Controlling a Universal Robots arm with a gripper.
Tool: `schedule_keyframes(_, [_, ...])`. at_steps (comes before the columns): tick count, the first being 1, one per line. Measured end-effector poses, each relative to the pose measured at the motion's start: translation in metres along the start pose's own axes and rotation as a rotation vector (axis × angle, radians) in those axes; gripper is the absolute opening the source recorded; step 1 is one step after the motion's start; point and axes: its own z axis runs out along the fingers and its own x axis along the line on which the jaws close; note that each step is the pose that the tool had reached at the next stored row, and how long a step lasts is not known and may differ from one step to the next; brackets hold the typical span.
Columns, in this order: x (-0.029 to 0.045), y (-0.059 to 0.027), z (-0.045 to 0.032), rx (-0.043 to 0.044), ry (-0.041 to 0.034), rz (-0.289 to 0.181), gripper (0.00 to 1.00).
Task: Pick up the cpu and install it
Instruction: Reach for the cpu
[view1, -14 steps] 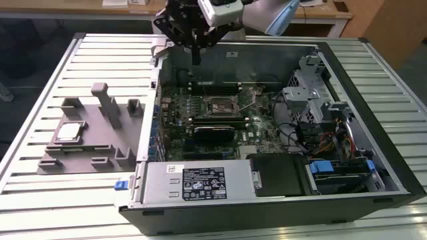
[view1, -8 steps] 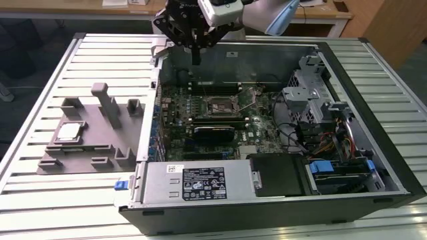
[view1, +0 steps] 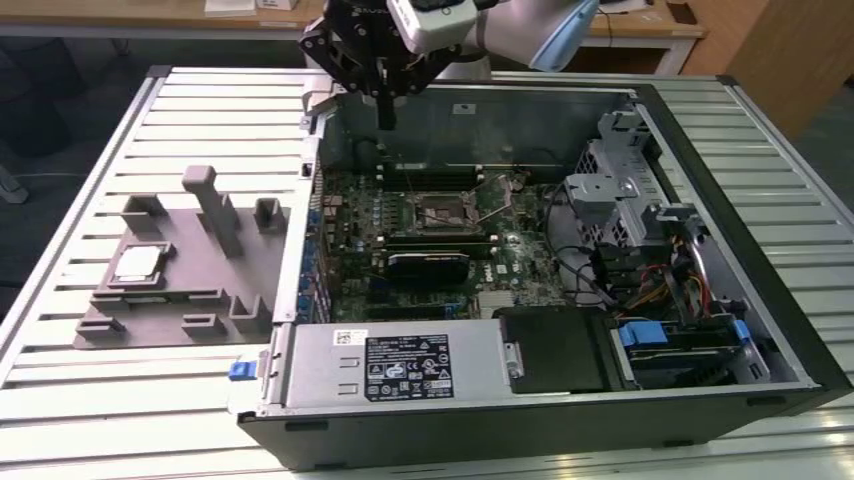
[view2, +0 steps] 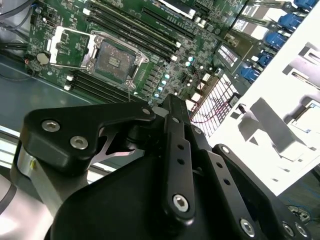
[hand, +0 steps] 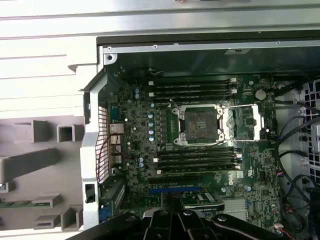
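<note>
The cpu (view1: 138, 264) was laid flat, silver top up, on the grey fixture (view1: 200, 295), near the fixture's edge at the exterior view's left. Since it was square, no long axis could be told. 1 tall post (view1: 203, 200) stood just beside it. The gripper (view1: 386, 120) was held above the computer case's (view1: 534, 420) motherboard, well apart from the cpu, its fingers pressed together on nothing. The open, empty socket (hand: 197, 125) was shown plainly in the first wrist view.

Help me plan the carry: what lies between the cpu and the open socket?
In the exterior view, the grey fixture's posts and the case's side wall stand between cpu and socket.
</note>
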Motion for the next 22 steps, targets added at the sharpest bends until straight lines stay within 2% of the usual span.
schedule_keyframes(22, [0.0248, -0.0019, -0.0006, -0.0001, -0.0001, 0.0, 0.11])
